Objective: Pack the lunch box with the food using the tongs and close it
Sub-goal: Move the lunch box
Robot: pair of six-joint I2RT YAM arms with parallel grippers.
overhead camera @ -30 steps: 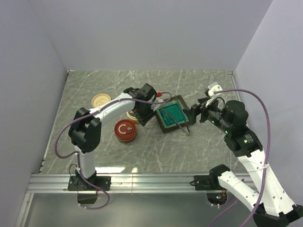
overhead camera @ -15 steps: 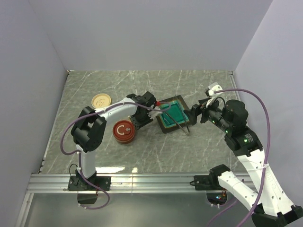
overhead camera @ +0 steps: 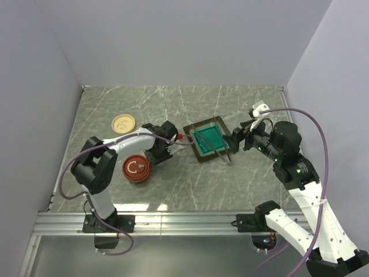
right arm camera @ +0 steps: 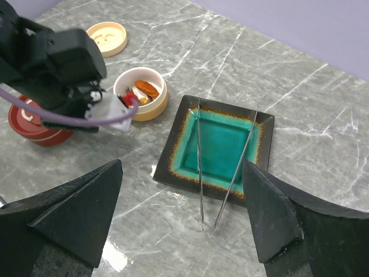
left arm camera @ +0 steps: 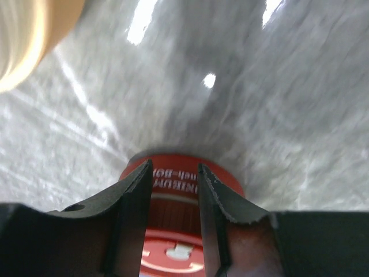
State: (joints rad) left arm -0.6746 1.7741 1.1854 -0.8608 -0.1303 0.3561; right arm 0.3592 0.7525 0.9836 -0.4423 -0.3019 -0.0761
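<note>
Looked like robotics lab test cell: plain lilac walls [overhead camera: 173,40] boxed marble-pattern tabletop [overhead camera: 242,184] on three sides; aluminium rail [overhead camera: 184,222] along tabletop's near edge carried bolted arm bases [overhead camera: 109,224].

The fingers of my left gripper [left arm camera: 174,170] and my right gripper [right arm camera: 181,167] are black, and the table [overhead camera: 230,179] is grey marble with thin white veins. The tray [right arm camera: 173,173] is teal inside, with an orange-brown band and a dark rim, and the tongs [right arm camera: 200,173] are silver-grey metal. The container [overhead camera: 136,169] is red with a white mark on top, the bowl [right arm camera: 151,109] and the lid [overhead camera: 123,123] are cream, and one food piece [right arm camera: 147,88] is orange-red.
</note>
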